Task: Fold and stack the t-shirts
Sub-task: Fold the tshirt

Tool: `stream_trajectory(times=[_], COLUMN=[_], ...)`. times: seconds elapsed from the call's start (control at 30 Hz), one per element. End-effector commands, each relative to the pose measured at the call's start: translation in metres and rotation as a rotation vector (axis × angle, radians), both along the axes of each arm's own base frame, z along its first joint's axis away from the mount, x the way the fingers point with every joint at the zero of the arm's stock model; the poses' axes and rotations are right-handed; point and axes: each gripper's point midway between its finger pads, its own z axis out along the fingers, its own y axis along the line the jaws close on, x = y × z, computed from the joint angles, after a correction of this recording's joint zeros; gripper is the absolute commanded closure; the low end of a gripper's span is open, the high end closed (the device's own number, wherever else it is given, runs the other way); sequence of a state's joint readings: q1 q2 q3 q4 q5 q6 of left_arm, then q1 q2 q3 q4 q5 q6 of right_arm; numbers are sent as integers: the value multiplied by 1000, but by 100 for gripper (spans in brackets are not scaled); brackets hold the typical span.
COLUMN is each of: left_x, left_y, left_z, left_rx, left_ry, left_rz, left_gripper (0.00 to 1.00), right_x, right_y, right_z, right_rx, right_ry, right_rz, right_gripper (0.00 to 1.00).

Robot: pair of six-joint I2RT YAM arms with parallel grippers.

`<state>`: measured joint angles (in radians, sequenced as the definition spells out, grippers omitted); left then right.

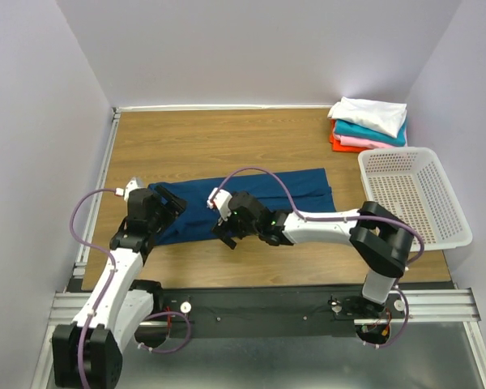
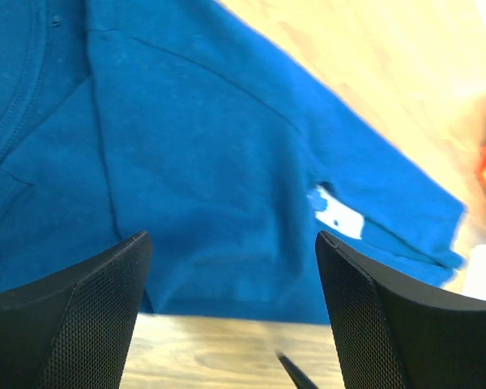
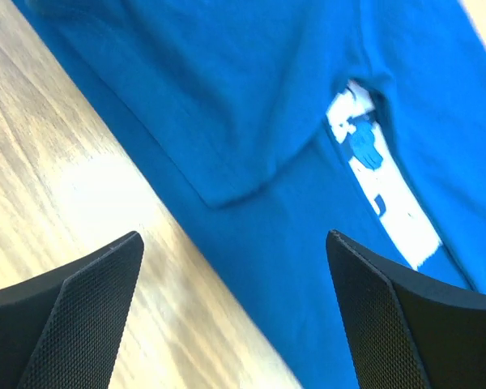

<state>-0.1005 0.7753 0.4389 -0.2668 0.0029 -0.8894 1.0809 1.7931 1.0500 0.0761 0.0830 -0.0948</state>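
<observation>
1. The tee (image 1: 259,194) lies flat in the middle of the table (image 1: 227,138). It forms a long navy band, apparently folded lengthwise, that runs from under the left arm toward the basket (image 1: 413,194). The stack (image 1: 368,121) of folded tees, white on top, sits in the far right corner, well apart from it.
2. The tee looks soft, light and limp. It would likely sag from any pinch point and drag across the wood rather than lift as a sheet. It is not fragile, but the layers could slide apart, so a pinch should take in every layer at once.
3. The best hold looks like the near long edge or the two corners of one short end, one for each gripper, so the band can be carried over itself. In the right wrist view a strip of white print (image 3: 373,178) peeks out of a fold.
4. The left gripper (image 1: 172,204) hangs low over the tee's left end with its fingers pointing away from the base. Its jaws stand wide with nothing between them. In its wrist view the cloth's near edge crosses between the fingers, below their tips.
5. The right arm reaches left across the table with its elbow bent near the basket. The right gripper (image 1: 225,231) sits over the tee's near edge around mid-length. Its jaws are spread wide and empty, one finger above wood and the other above cloth.
</observation>
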Motion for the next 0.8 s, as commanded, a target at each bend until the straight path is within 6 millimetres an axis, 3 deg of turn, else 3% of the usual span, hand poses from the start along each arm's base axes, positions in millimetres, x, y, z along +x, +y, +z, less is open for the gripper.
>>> stream_trajectory(times=[0.0, 0.07, 0.13, 0.17, 0.2, 0.23, 0.33, 0.37, 0.5, 0.53, 0.67, 0.7, 0.77], left_x=[27, 36, 48, 51, 57, 60, 70, 71, 100, 105, 134, 154, 179], left_y=[5, 4, 2, 0, -2, -3, -2, -2, -2, -2, 1, -6, -10], left_z=[9, 8, -2, -16, -16, -22, -47, -63, -79, -84, -102, -90, -86], left_rx=[52, 61, 57, 66, 60, 64, 87, 94, 119, 127, 175, 166, 173], left_ry=[-35, -35, -15, 30, 28, 46, 124, 170, 212, 227, 307, 268, 250], left_rz=[9, 4, -3, -16, -24, -28, -37, -40, -44, -42, -55, -85, -87], left_gripper=[10, 10, 9, 9, 9, 9, 9, 9, 9, 9, 8, 9, 9], right_x=[7, 19, 42, 46, 54, 71, 94, 97, 131, 130, 147, 150, 150], right_y=[-12, -22, -40, -46, -54, -70, -107, -114, -150, -147, -169, -175, -189], right_z=[33, 43, 51, 56, 58, 59, 54, 50, 31, 27, -1, -9, -28], right_rx=[68, 108, 154, 206, 232, 275, 297, 291, 313, 312, 239, 217, 157], right_ry=[-29, -28, -4, 51, 76, 116, 139, 149, 242, 259, 263, 257, 249], right_rz=[-129, -245, -368, -418, -460, -540, -658, -669, -760, -751, -806, -838, -907], right_gripper=[0, 0, 0, 0, 0, 0, 0, 0, 0, 0, 0, 0, 0])
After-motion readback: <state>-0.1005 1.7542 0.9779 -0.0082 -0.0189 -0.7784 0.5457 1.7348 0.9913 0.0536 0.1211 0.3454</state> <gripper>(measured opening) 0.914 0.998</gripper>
